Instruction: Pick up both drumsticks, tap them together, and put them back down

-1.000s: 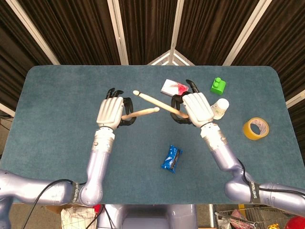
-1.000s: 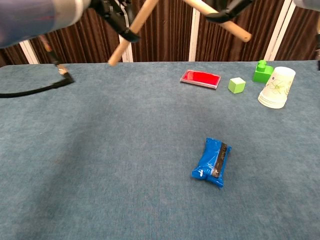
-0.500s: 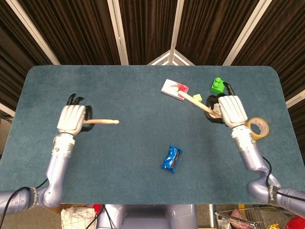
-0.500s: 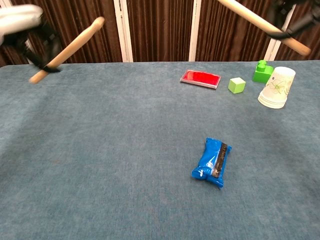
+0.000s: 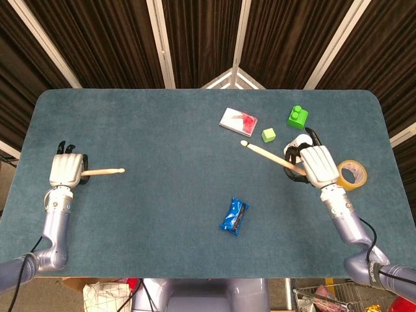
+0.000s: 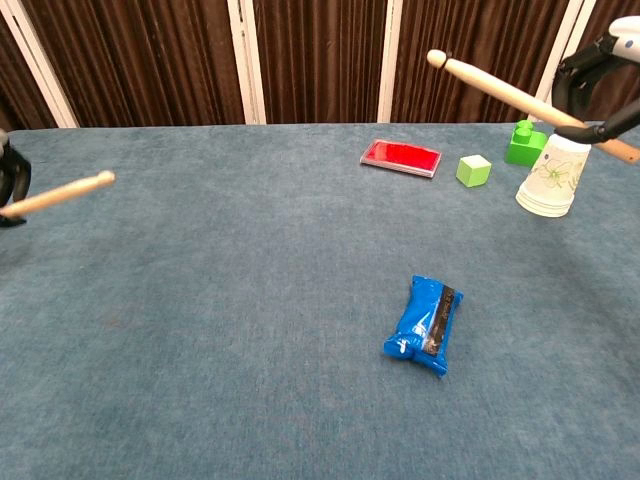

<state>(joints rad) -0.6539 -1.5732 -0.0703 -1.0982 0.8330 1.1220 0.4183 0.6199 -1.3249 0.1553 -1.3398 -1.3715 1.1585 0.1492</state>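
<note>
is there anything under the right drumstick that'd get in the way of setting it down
Yes. In the head view the right hand holds its drumstick over a crowded corner: the paper cup sits right by the hand, and the small green cube lies near the stick's tip. Toward the table middle the cloth is barer.

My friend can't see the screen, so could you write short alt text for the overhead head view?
Seen from above, a robot's left hand and right hand each hold a wooden drumstick far apart over a blue-carpeted table. A blue snack packet, red card, green blocks and yellow tape roll lie around.
</note>
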